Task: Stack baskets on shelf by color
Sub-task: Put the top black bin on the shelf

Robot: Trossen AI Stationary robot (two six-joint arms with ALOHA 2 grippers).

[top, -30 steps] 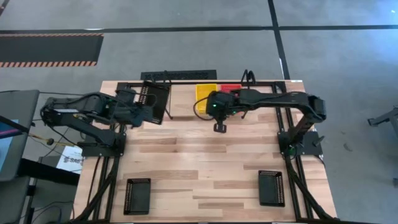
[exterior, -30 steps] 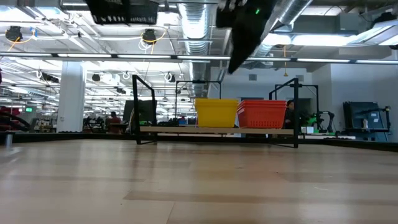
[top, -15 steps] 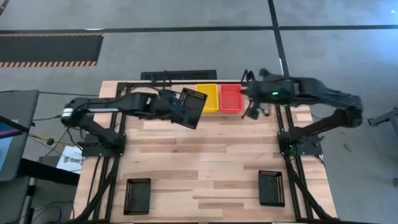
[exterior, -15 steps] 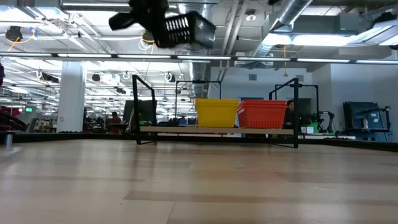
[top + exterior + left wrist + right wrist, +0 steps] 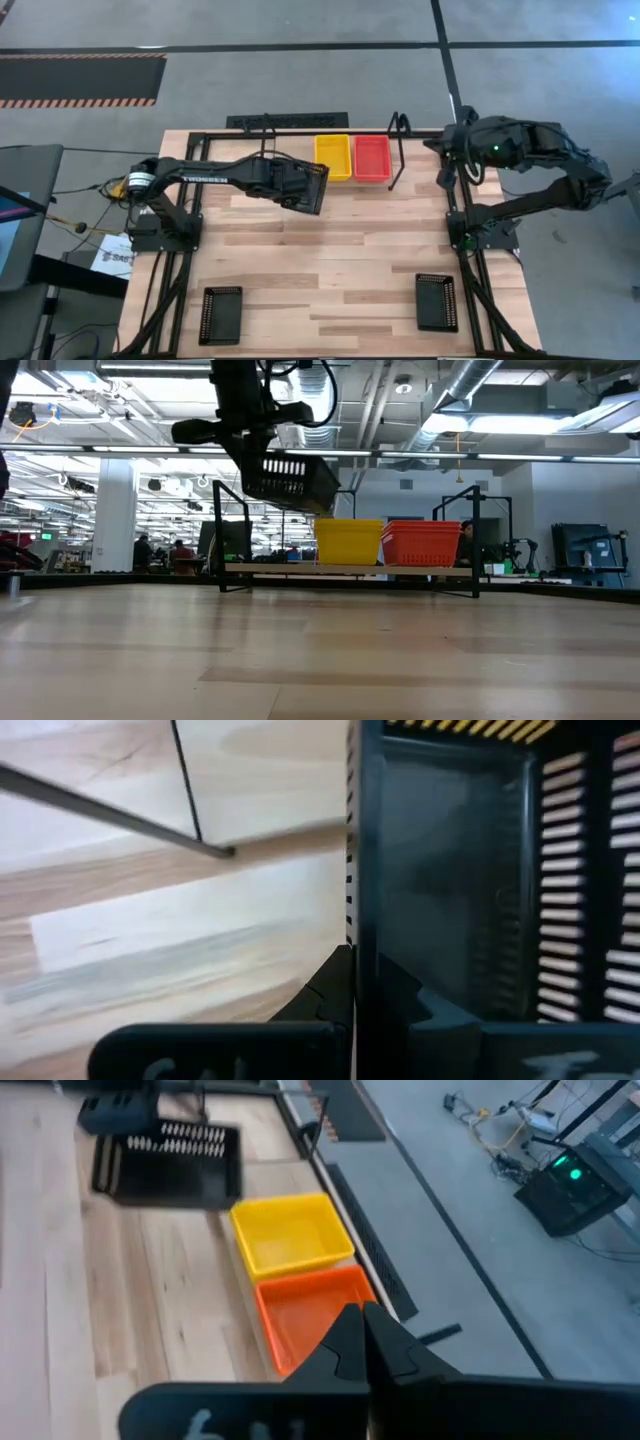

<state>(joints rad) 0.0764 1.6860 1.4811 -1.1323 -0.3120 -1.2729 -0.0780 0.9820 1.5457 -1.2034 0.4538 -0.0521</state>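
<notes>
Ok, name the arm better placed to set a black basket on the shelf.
Left. The left gripper holds a black basket beside the shelf; the right gripper is shut, empty, above the table right of the shelf.

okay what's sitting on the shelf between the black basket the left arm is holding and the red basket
The yellow basket sits there, right beside the red basket. The high view shows it, with the black basket in the left gripper next to the yellow one; the low view agrees.

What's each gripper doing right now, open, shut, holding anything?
Left gripper: shut on a black basket, carried above the table just left of the yellow basket.
Right gripper: shut, empty, off to the right of the shelf.
</notes>
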